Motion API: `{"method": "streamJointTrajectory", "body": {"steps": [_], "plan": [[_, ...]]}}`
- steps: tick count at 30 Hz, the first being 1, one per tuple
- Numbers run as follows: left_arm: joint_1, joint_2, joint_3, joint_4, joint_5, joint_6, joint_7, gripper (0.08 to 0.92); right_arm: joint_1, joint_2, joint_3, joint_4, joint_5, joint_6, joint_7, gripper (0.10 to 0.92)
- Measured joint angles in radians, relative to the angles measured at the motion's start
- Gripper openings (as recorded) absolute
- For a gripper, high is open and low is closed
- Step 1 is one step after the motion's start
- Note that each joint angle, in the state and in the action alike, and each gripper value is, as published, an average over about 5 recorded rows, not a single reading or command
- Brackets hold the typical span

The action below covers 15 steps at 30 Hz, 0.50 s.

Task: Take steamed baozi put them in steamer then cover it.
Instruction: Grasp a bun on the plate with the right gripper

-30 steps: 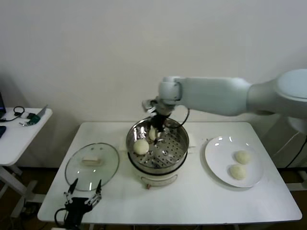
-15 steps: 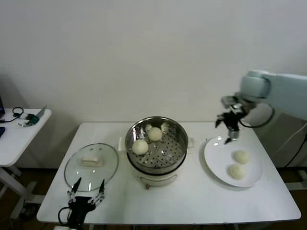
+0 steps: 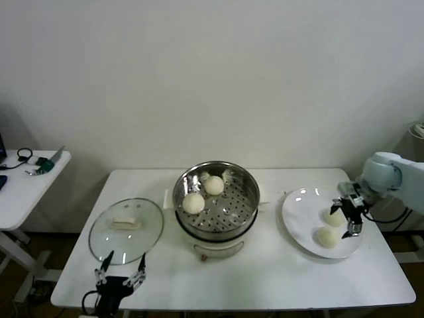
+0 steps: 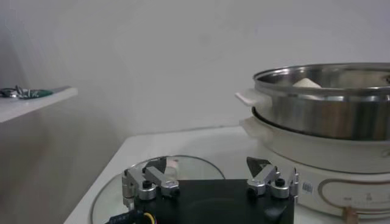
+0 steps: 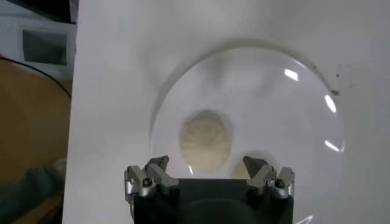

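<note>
Head view: right gripper [image 3: 352, 219] over white plate [image 3: 299, 222], fingers apart, above two cream baozi [image 3: 327, 236]; two more inside shiny steamer [image 3: 218, 199]; glass cover [image 3: 126, 228] flat beside it.
Left wrist view: left gripper [image 4: 210, 179] spread wide, empty, near cover [image 4: 189, 165]; no legible writing.
Right wrist view: pleated bun [image 5: 205, 139] below parted fingers.
</note>
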Motion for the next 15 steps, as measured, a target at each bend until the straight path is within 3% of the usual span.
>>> {"method": "streamJointTrajectory", "body": {"steps": [9,15], "plan": [[0.006,-0.003,-0.001,0.000,0.005,-0.002,0.000,0.823,-0.154,0.024,0.122,-0.039,-0.053,-0.004,0.055,0.812],[0.006,-0.004,-0.001,0.001,0.005,-0.002,0.000,0.823,-0.211,0.031,0.168,-0.048,-0.072,-0.011,0.070,0.761]]}}
